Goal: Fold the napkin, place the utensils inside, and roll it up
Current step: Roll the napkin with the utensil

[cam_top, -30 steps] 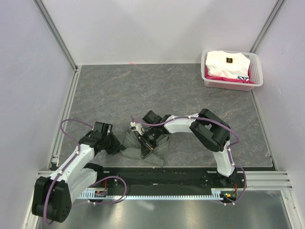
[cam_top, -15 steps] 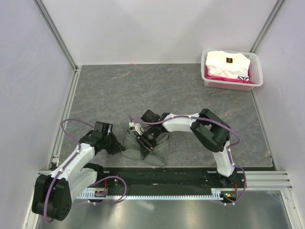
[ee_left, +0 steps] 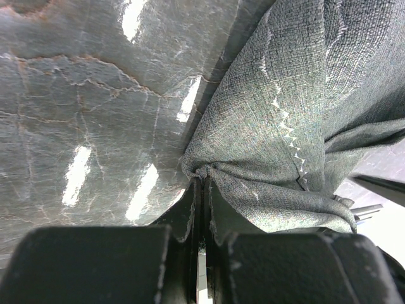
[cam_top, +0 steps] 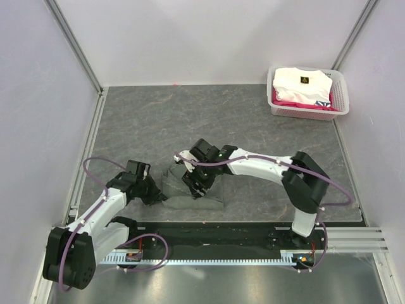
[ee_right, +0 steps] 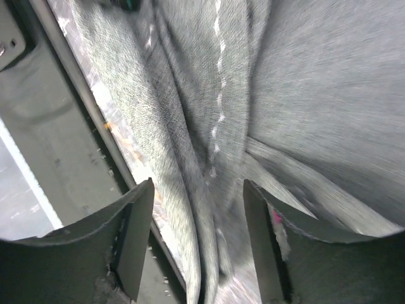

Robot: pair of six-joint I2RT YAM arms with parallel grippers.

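The left tool (ee_left: 202,183) is clamped shut on a pinched corner of the napkin (ee_left: 278,126), its two dark fingers pressed together with only a sliver of cloth between them, low over the tabletop (ee_left: 95,95); its lower body fills the bottom of the wrist view and hides whatever lies beneath. The right tool (ee_right: 199,240) stands with its fingers (ee_right: 136,240) spread wide, gripping nothing, directly above the cloth; that view is blurred, so whether the tips touch the fabric is hard to say. From the top camera, one napkin (cam_top: 209,200) lies bunched and creased near the front edge of the tabletop (cam_top: 221,120), between the two tools: the left tool (cam_top: 157,196) at its left end, the right tool (cam_top: 195,185) over its middle, covering part of it. Its pale stitched hem shows as a zigzag line in both wrist views. Well apart, in the far right corner, sits one white basket (cam_top: 304,113) holding one folded white garment (cam_top: 297,85) on pink fabric (cam_top: 278,99).
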